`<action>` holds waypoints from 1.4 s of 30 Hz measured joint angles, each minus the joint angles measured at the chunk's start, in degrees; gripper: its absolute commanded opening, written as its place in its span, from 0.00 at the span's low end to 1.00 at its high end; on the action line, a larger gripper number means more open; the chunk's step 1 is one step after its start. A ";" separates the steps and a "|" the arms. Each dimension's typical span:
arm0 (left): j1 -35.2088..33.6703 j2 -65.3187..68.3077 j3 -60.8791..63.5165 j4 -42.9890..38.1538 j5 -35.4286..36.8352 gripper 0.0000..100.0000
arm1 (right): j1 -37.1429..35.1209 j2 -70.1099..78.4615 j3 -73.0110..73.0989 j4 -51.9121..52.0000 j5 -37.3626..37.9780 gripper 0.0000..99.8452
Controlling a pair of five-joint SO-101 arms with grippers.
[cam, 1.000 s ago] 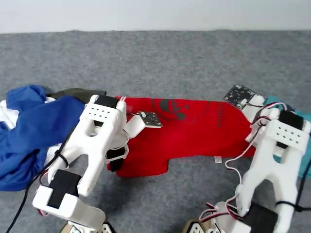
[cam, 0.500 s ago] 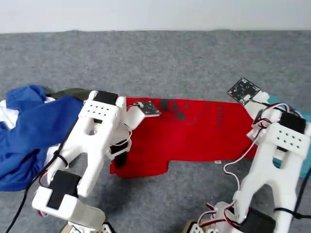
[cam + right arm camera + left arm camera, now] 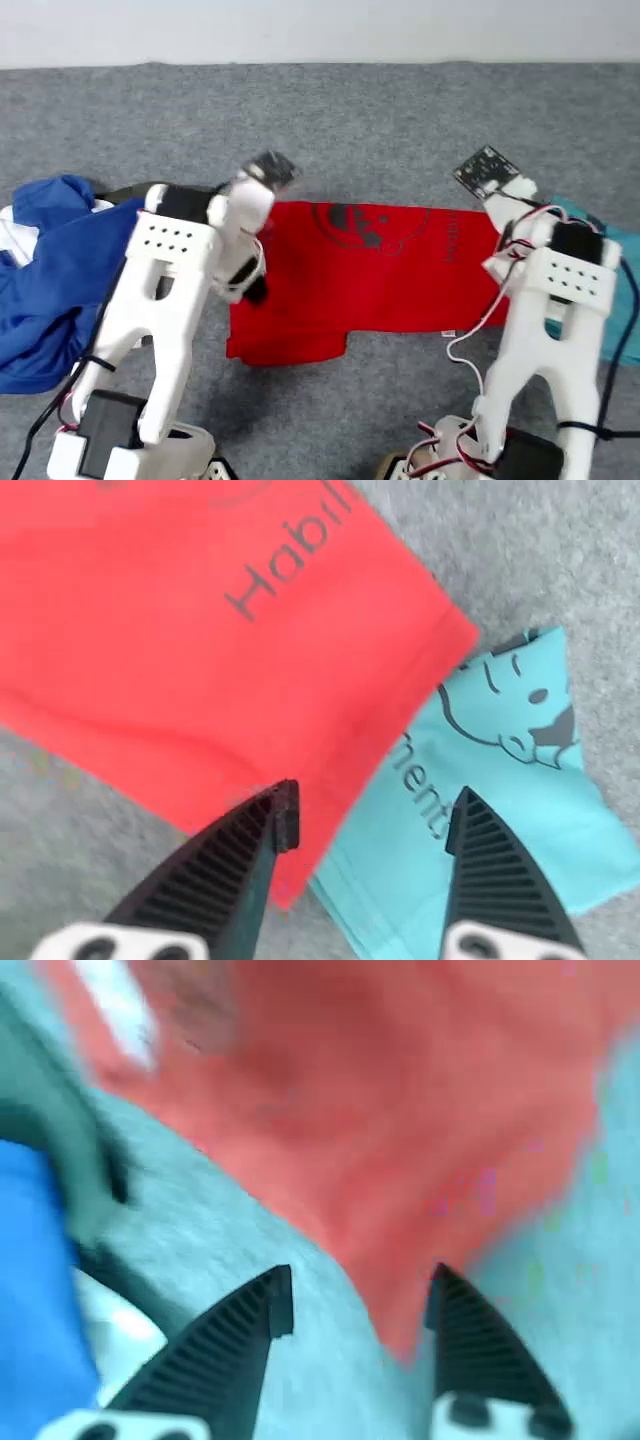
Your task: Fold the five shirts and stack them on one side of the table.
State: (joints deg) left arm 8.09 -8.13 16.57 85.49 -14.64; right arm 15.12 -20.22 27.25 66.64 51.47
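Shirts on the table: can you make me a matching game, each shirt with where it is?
Column one:
1. red shirt
2. teal shirt
3. blue shirt

Column two:
a. bunched in a heap by the left arm
b. spread flat between the two arms
c. peeking out beside the right arm

Pairs: 1-b, 2-c, 3-a.

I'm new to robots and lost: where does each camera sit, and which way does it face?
High view: fixed above, looking down on table, red shirt, left arm, right arm.
Left wrist view: on left arm, facing past the open left gripper at red shirt.
Right wrist view: on right arm, facing past the open right gripper at teal shirt.
All share the red shirt.
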 measured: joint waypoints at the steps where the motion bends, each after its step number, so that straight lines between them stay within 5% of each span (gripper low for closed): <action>1: -0.35 0.00 0.00 -3.16 0.62 0.06 | -1.05 0.70 0.00 -0.62 -2.11 0.11; 7: -0.97 7.47 -0.53 -14.24 1.14 0.02 | -3.08 8.88 -1.14 -4.57 -10.81 0.03; 18: -6.51 14.59 -9.58 -2.99 1.32 0.02 | -8.35 10.99 -11.52 15.30 -16.44 0.03; 25: -23.91 14.59 -20.22 6.51 1.49 0.02 | -23.47 11.43 -13.71 22.68 -16.62 0.03; 35: -52.40 14.59 -26.64 13.10 -6.33 0.02 | -51.60 18.81 -13.71 19.25 -18.73 0.03; 42: -59.25 14.59 -26.64 13.27 -7.38 0.02 | -55.47 32.88 -14.68 14.33 -22.07 0.02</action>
State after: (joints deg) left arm -51.16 6.46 -10.07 98.77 -22.02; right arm -40.35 12.66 12.57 80.97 29.41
